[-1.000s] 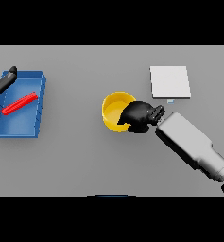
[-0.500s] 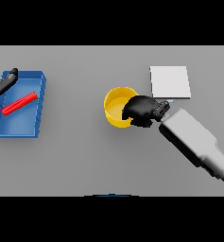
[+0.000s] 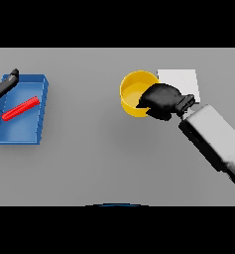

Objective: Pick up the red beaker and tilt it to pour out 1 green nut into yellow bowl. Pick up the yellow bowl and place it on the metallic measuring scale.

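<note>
My right hand (image 3: 161, 101) is curled round the near right rim of the yellow bowl (image 3: 134, 90), holding it just left of the pale metallic scale (image 3: 181, 82), whose left edge the bowl overlaps in the view. I cannot see inside the bowl well enough to tell whether a nut lies there. A red beaker (image 3: 21, 108) lies on its side in the blue tray (image 3: 20, 134) at the far left. My left hand (image 3: 2, 85) hovers over the tray's far left corner with its fingers straight.
The blue tray takes up the left edge of the grey table. My right forearm (image 3: 215, 141) slants from the lower right toward the bowl.
The right hand has carried the yellow bowl up and to the right, from the table's middle toward the scale. The left hand and beaker have stayed put.
</note>
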`<state>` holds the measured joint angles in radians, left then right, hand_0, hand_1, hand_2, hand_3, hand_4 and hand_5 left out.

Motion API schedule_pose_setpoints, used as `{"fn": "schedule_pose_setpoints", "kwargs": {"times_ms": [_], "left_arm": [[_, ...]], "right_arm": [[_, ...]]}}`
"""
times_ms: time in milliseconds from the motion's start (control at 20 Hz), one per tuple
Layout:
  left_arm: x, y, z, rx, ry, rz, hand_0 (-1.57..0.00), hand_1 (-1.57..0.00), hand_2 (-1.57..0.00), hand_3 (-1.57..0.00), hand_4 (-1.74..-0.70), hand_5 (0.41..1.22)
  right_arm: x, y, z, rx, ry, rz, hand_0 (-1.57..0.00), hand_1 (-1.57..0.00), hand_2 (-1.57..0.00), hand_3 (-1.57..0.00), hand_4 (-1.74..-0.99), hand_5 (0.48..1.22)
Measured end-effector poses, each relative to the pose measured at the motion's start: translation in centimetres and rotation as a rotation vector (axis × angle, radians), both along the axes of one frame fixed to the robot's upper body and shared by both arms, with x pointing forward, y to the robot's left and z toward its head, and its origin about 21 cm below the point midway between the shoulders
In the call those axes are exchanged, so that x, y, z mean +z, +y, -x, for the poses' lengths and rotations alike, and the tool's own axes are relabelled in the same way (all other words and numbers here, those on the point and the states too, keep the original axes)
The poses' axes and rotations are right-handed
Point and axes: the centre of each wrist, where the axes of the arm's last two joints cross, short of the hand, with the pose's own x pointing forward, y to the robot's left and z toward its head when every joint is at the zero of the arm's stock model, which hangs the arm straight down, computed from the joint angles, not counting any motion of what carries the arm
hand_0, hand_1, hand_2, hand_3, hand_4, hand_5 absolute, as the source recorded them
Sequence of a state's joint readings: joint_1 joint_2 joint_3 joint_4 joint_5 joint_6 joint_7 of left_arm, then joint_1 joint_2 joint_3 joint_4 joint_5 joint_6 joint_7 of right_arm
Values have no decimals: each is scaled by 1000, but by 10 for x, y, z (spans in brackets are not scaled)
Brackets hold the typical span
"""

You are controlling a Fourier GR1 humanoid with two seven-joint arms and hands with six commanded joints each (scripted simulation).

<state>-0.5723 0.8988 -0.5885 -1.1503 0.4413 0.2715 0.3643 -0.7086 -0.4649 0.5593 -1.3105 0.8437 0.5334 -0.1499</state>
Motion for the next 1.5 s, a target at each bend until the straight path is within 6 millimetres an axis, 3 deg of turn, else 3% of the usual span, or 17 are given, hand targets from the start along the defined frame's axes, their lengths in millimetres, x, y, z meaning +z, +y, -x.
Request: {"fn": "schedule_pose_setpoints", "kwargs": {"times_ms": [150,450,750,950,1300,1500], "left_arm": [[-3,-3,0,3,6,-4,1,1,1,1,-723,698],[-1,-5,4,3,0,-4,1,1,1,1,-729,720],[1,-3,5,23,18,-5,1,1,1,1,-732,735],[6,-2,8,26,25,-12,1,1,1,1,-720,720],[3,-2,8,25,28,-14,1,1,1,1,-726,710],[0,0,9,25,33,-15,1,1,1,1,-727,712]], "right_arm": [[4,-4,-5,-41,-26,4,-1565,-1570,-1513,-1155,-1741,1220],[13,-32,-26,-143,-87,-21,-1569,-1571,-1530,-1151,-1741,1221],[-1,-73,-46,-249,-112,-24,-1571,-1571,-1542,-1150,-1741,1221],[-13,-87,-60,-321,-107,-16,-1571,-1571,-1487,-1195,-1741,1221],[-36,-101,-68,-397,-40,-26,-1562,-1571,-1405,-1374,-1741,1221],[-41,-103,-72,-425,5,-49,-1417,-1571,-1363,-1487,-1741,1221]]}}
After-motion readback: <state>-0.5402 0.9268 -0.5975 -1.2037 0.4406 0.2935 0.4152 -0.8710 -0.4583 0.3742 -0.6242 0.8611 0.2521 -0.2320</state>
